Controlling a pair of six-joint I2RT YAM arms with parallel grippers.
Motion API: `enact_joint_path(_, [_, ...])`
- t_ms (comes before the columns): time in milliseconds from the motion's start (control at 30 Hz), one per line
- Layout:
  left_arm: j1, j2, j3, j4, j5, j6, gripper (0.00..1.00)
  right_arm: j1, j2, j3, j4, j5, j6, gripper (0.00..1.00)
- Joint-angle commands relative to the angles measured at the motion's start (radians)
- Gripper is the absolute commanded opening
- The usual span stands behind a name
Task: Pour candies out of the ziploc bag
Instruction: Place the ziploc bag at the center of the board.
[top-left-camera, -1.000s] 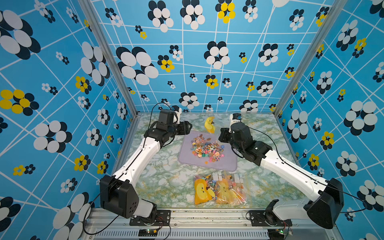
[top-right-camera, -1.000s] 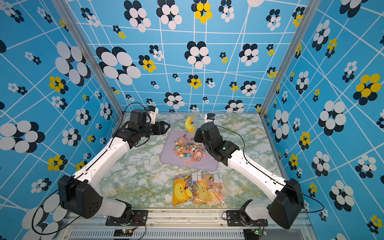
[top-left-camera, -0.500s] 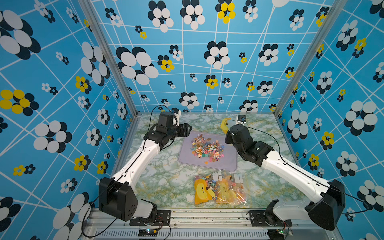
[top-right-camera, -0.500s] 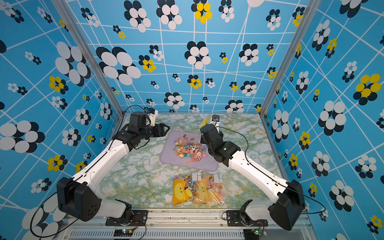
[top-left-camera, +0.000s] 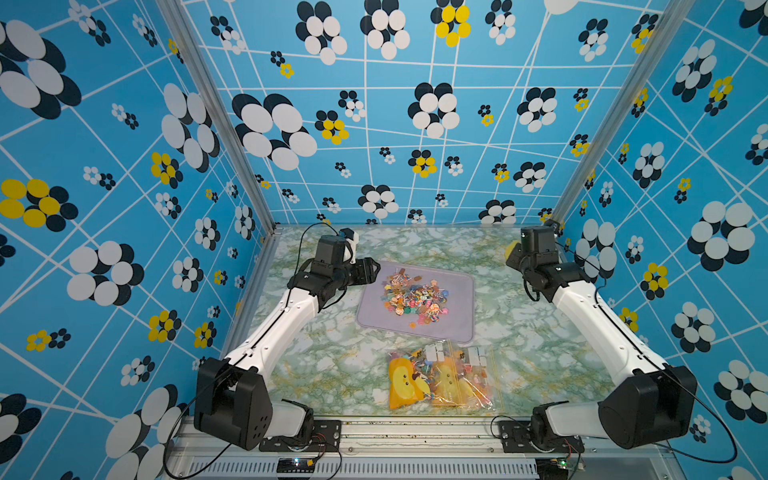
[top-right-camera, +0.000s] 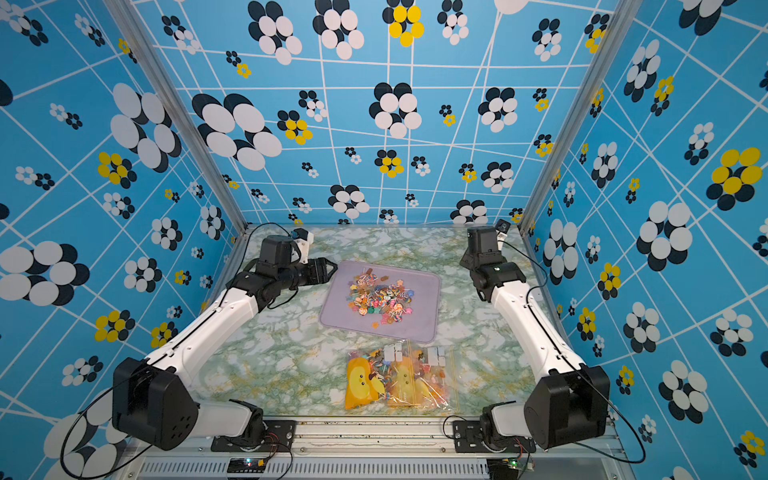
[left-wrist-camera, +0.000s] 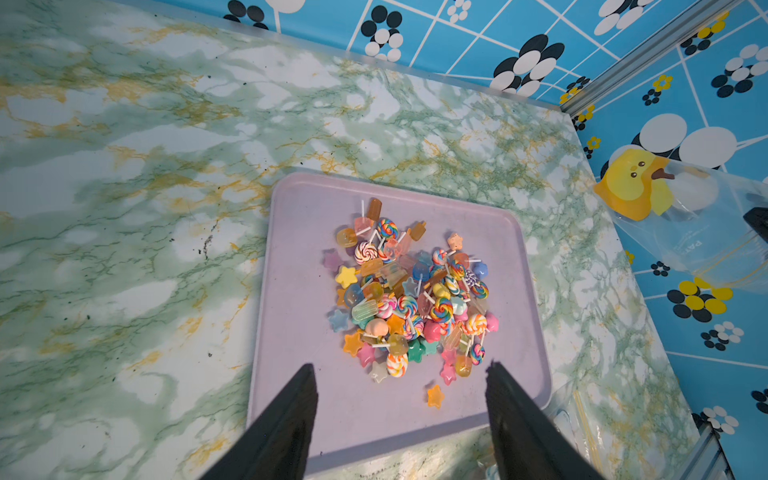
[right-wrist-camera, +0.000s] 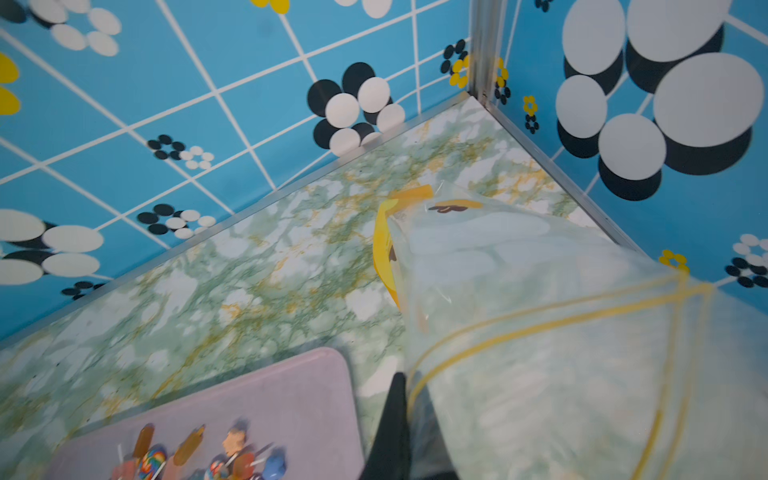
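The candies (top-left-camera: 415, 297) (top-right-camera: 380, 297) lie heaped on a lilac tray (top-left-camera: 457, 328) in mid-table; small lollipops, stars and ice-pop shapes show in the left wrist view (left-wrist-camera: 411, 299). My right gripper (right-wrist-camera: 405, 382) is shut on the mouth edge of a clear ziploc bag (right-wrist-camera: 540, 332) with a yellow duck print. It holds the bag near the far right corner, off the tray, and the bag (left-wrist-camera: 685, 224) looks empty. My left gripper (left-wrist-camera: 399, 368) is open with nothing between its fingers, hovering at the tray's left edge (top-left-camera: 376, 266).
More ziploc bags (top-left-camera: 440, 380) filled with candies lie flat near the table's front edge, just in front of the tray. One orange star (left-wrist-camera: 434, 395) sits apart from the heap. Patterned blue walls (top-left-camera: 415, 124) close in the table on three sides.
My right arm has swung the bag from above the tray's far edge out to the far right corner. The left gripper has barely shifted and stays open.
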Motion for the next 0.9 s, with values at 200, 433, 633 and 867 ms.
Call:
enact_joint_path(200, [0.008,-0.08,-0.123,0.092,-0.027,-0.067,0.66,-0.272,0.224,-0.244,0.062,-0.232,0.207,0.03])
enact_joint_path(433, [0.008,-0.064,-0.163,0.105,-0.086,-0.077,0.66,-0.282,0.212,-0.266,-0.005,-0.191,0.237,0.69])
enact_joint_path(633, [0.008,-0.005,-0.178,0.128,-0.191,-0.1,0.65,-0.267,0.029,-0.286,-0.092,-0.119,0.182,0.93])
enact_joint_path(867, [0.013,0.087,-0.152,0.138,-0.246,-0.079,0.64,-0.204,-0.232,-0.328,-0.159,-0.079,0.128,0.95])
